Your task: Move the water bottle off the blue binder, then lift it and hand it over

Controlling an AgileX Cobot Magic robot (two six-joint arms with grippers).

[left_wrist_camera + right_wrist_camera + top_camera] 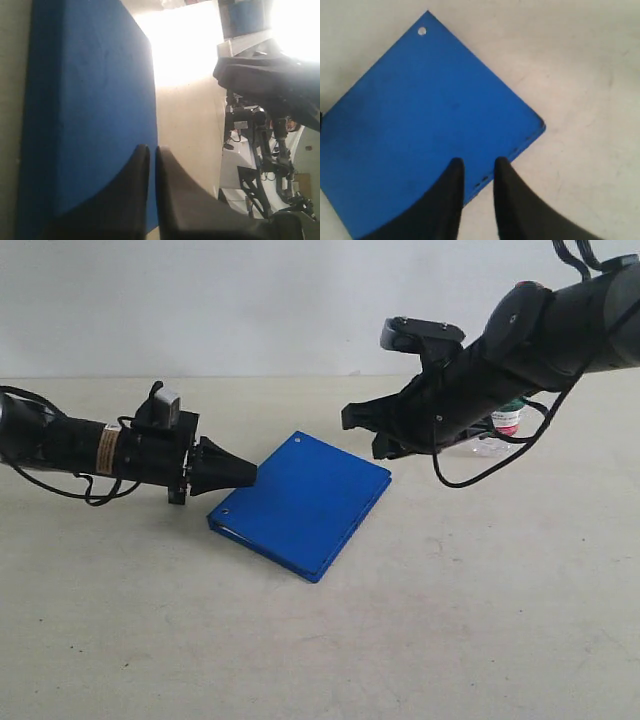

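Clear plastic water bottle [507, 423] with a red-and-white label rests on the tabletop [450, 620] behind the right arm, off the flat blue binder [300, 505]: first step judged complete. Binder unlifted; handover outstanding. Left gripper [251, 475] clenched, empty, at the binder's edge. Right gripper [476, 169] slightly parted, empty.

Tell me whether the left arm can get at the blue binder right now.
Probably yes. The left gripper sits right at the binder edge with nothing between them. Its jaws look shut, so gripping would need them opened first.
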